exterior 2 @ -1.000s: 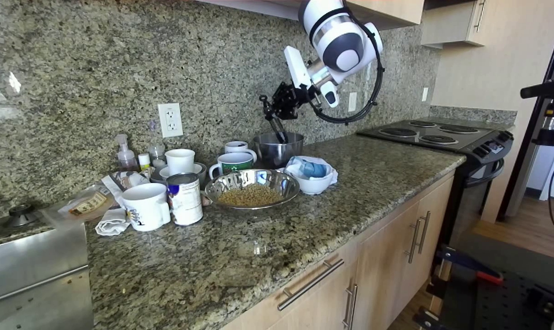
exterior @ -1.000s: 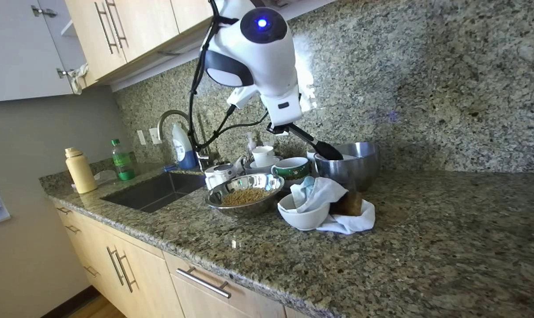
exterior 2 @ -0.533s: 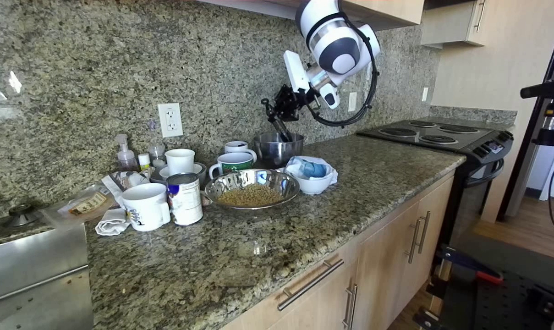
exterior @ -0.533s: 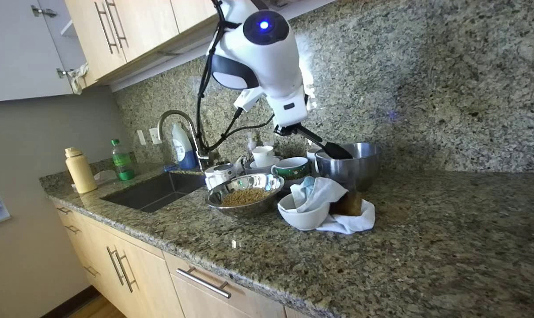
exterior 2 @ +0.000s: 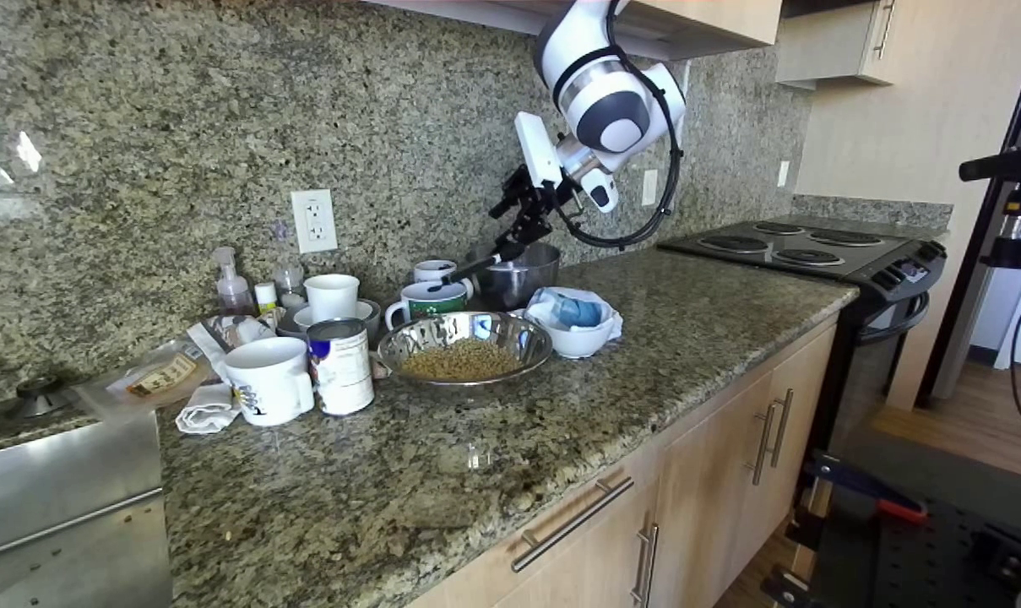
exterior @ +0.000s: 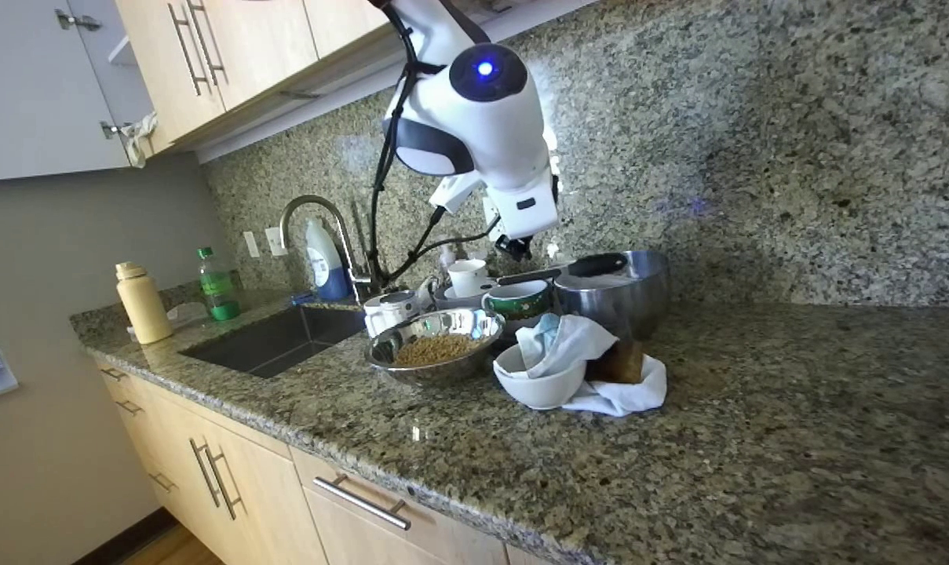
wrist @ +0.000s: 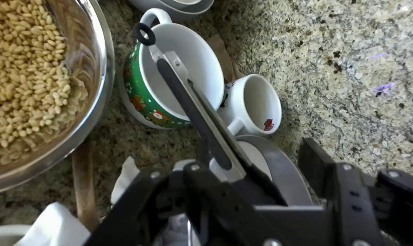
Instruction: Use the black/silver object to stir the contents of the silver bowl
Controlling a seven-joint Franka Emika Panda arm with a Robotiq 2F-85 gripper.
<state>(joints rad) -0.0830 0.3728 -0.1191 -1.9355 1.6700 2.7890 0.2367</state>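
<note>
The black/silver object, a pair of tongs with a ring at its thin end, lies nearly level from the steel pot to over the green mug in both exterior views. My gripper stands open just above it, fingers wide apart. In the wrist view the tongs pass close by the finger on the left of that view; whether they touch cannot be told. The silver bowl with tan grains sits on the counter in front of the green mug, away from the gripper.
The steel pot and green mug are under the tongs, a white mug beside them. A white bowl with cloths stands near the silver bowl. A tin can and another white mug stand together on the silver bowl's other side.
The gripper has opened and let go of the tongs. They have dropped from a steep slant into the pot to lying nearly level across it. The arm has moved slightly lower.
</note>
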